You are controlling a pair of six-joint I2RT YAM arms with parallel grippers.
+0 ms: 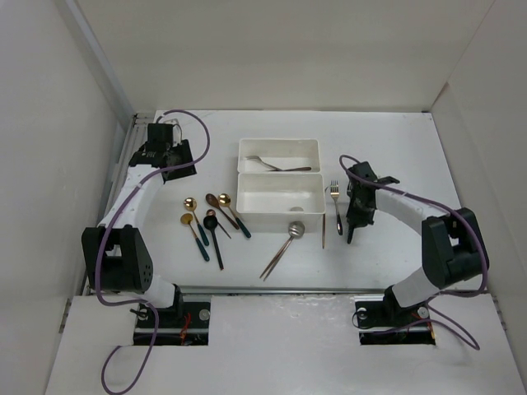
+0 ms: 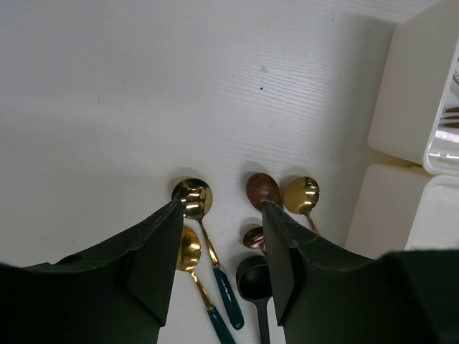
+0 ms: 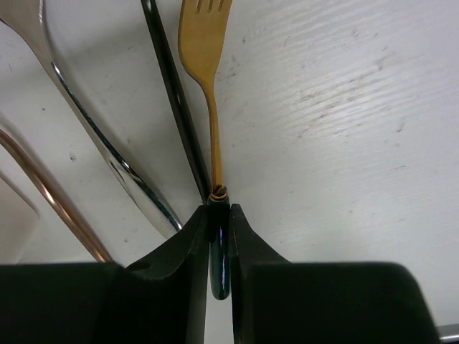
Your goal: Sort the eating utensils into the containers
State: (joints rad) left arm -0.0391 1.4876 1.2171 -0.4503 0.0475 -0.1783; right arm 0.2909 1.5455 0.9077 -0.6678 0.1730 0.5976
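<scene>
Gold fork [image 3: 208, 50] is pinched at its handle end by our right gripper [image 3: 219, 212]; we lift straight, clear of the black-handled utensil [image 3: 169, 86] alongside. Left gripper [image 2: 221, 209] hangs spread.

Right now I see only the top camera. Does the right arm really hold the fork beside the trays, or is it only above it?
Observer: It holds it. In the right wrist view the right fingers are shut on the dark handle of the gold fork.
Operator: Is a second utensil caught too?
Observer: No. The black handle lies beside the fork, not between the fingers.
Operator: And the left arm?
Observer: The left fingers are open over the spoons and hold nothing.
</scene>
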